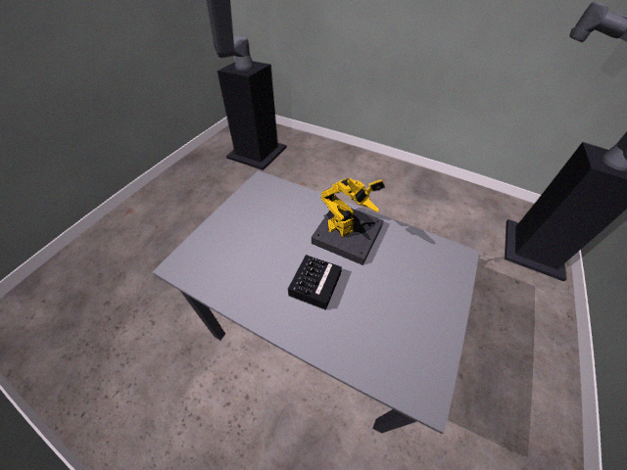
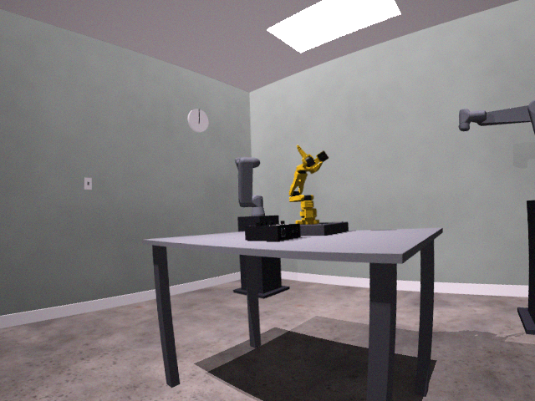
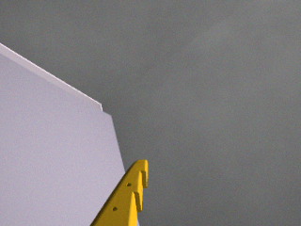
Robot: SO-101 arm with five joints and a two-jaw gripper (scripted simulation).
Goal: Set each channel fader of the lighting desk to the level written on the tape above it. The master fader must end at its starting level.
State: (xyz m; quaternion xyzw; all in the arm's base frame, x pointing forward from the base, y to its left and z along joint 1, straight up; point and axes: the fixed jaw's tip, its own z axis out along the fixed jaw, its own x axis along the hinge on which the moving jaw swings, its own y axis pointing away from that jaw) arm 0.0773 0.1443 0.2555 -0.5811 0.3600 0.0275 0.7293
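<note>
The lighting desk is a small black box on the grey table, just in front of the arm's dark base plate. It carries a row of small faders and a white tape strip; the levels and fader positions are too small to read. My yellow arm is raised, with my gripper closed, empty and pointing up and away from the desk. The wrist view shows only one yellow jaw against the wall and ceiling; the desk is out of that view.
Two black pedestals with grey arms stand on the floor beyond the table, one at the back left and one at the right. The table edges lie well away from the desk.
</note>
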